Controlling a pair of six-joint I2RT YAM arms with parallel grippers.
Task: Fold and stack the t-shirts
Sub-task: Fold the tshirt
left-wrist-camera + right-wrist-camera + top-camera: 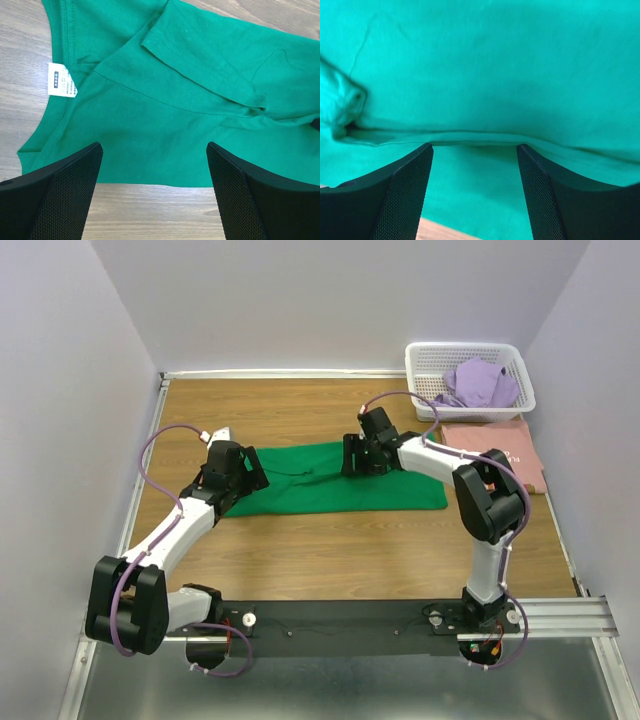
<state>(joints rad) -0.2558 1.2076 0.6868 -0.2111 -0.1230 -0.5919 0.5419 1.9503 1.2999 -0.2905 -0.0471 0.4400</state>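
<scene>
Over the green t-shirt (330,485), left end effector (154,150) and right end effector (474,149) stand spread.

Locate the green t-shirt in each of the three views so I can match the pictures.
Top external: the green t-shirt lies spread flat mid-table, longer left to right.
Left wrist: it fills the upper and middle frame, with a white label at its left.
Right wrist: it fills nearly the whole frame, a fold running across.
Shared landmark: the wooden table, bare wood showing below the shirt in every picture.
</scene>
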